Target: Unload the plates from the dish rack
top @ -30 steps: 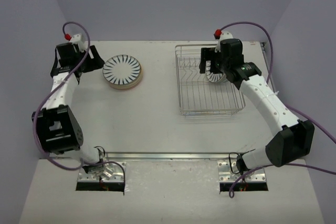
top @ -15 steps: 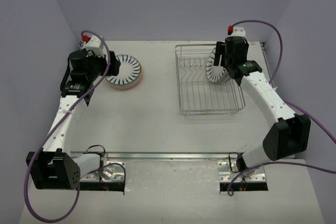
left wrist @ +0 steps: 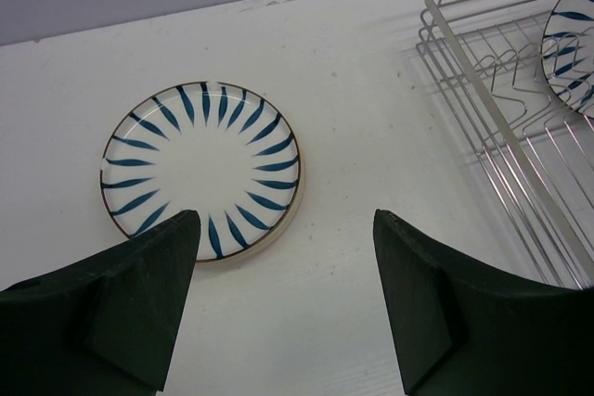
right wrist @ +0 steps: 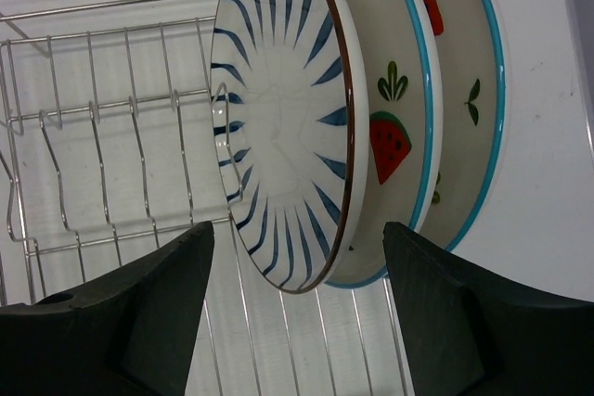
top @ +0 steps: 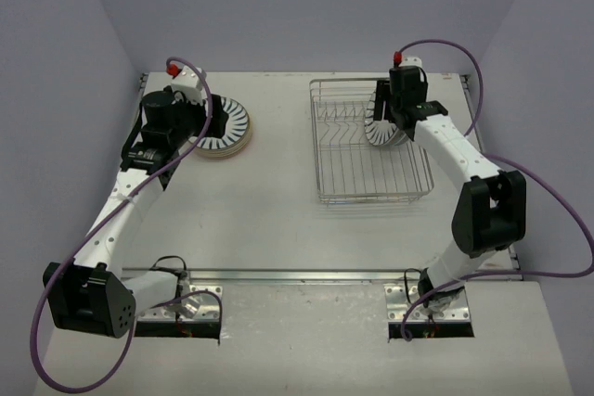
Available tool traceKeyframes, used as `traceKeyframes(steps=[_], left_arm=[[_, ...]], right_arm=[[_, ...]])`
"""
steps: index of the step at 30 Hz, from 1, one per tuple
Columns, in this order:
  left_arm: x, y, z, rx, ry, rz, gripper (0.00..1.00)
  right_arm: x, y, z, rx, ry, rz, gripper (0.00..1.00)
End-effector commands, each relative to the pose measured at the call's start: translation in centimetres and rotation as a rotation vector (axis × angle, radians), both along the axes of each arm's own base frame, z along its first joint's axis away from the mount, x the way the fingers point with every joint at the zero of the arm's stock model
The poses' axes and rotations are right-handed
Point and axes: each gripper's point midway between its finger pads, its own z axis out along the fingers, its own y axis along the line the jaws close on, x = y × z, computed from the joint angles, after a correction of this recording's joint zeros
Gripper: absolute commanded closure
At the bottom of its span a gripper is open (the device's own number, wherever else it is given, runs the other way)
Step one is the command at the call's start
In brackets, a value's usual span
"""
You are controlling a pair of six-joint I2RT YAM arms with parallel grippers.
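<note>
A stack of plates lies flat on the table at the left, topped by a white plate with dark-blue stripes (top: 229,127), which also shows in the left wrist view (left wrist: 200,169). My left gripper (top: 200,116) is open and empty, just beside and above this stack (left wrist: 288,229). Three plates stand upright at the far right of the silver wire dish rack (top: 371,183): a blue-striped plate (right wrist: 278,127) in front and two fruit-marked plates (right wrist: 394,127) behind. My right gripper (top: 381,107) is open above them, its jaws straddling the striped plate and the first fruit plate (right wrist: 297,238) without touching.
The rack's near half holds no plates, only wire dividers (right wrist: 111,136). The rack's left edge (left wrist: 483,108) shows in the left wrist view. Purple cables loop off both arms. The walls stand close behind the table's far edge.
My left arm has swung right, bringing its gripper from the table's far left to the stack's edge. My right gripper has moved lower and slightly right, over the standing plates.
</note>
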Motion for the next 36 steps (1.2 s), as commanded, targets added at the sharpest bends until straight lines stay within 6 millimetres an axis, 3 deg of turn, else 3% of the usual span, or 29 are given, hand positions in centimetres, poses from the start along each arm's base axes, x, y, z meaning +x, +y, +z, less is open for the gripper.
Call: traceKeyframes(steps=[1, 8, 14, 19, 26, 29, 36], left_arm=[[0.6, -0.3, 1.4, -0.008, -0.059, 0.009, 0.27], [0.6, -0.4, 1.4, -0.008, -0.054, 0.006, 0.27], [0.7, -0.5, 1.4, -0.017, -0.053, 0.002, 0.27], [0.8, -0.6, 1.5, -0.023, -0.054, -0.002, 0.27], [1.1, -0.7, 1.4, -0.027, -0.05, -0.003, 0.27], [1.2, -0.8, 1.4, -0.031, -0.048, -0.006, 0.26], [1.5, -1.5, 1.5, -0.06, -0.035, -0.028, 0.26]], right_arm=[[2.8, 0.2, 2.0, 0.018, -0.088, -0.017, 0.27], [4.3, 1.1, -0.7, 0.068, -0.044, -0.001, 0.29], [4.6, 2.4, -1.2, 0.111, -0.086, 0.081, 0.32], [4.3, 2.6, -0.9, 0.116, -0.103, 0.112, 0.53], [3.6, 2.5, 1.3, 0.112, -0.141, 0.124, 0.87], [3.1, 1.9, 3.7, 0.098, -0.186, 0.112, 0.98], [2.0, 1.4, 8.8, 0.106, -0.305, 0.1, 1.0]])
